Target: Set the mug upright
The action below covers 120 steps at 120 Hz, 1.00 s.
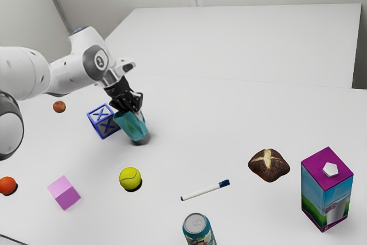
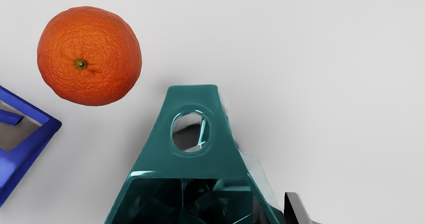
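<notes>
The black gripper (image 1: 131, 106) is at the top of the teal mug (image 1: 131, 125), which leans at a slant beside the blue box, a dark shadow below it. Looking down from the hand, the mug (image 2: 191, 164) shows its dark hollow and a tapering teal part with a round hole. At the mug's rim, the gripper (image 2: 274, 214) has a finger (image 2: 297, 209) against the outer wall; a greyish shape stands just inside that wall. The gripper appears shut on the mug, though the mug largely hides the second finger.
The blue box (image 1: 104, 121) is close beside the mug. An orange (image 2: 89, 56) lies near the mug and the box (image 2: 25, 157). Elsewhere are a tennis ball (image 1: 130, 179), pink cube (image 1: 64, 193), marker (image 1: 205, 190), can (image 1: 198, 230), bread (image 1: 269, 166) and carton (image 1: 327, 190).
</notes>
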Available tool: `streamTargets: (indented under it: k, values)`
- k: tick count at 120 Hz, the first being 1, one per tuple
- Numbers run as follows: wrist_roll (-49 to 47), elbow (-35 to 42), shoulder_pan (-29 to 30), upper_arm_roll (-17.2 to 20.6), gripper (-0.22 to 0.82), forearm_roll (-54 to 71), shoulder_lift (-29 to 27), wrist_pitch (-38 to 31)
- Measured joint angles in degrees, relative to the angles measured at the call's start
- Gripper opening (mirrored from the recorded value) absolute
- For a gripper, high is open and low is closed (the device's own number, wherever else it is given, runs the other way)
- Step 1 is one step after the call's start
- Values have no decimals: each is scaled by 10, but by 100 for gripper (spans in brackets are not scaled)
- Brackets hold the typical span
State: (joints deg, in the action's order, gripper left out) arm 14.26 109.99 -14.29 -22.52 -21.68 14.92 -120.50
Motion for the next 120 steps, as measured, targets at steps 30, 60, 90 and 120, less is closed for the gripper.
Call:
streamTargets:
  k: [30,60,90,120]
  values:
    - [-98,4,-23,-4,-17,72,0,-12]
    - [-185,6,-36,-4,-17,127,0,-10]
    - [-268,26,-63,-10,-17,176,-10,-11]
    - [-334,47,-82,-19,-17,206,-14,-36]
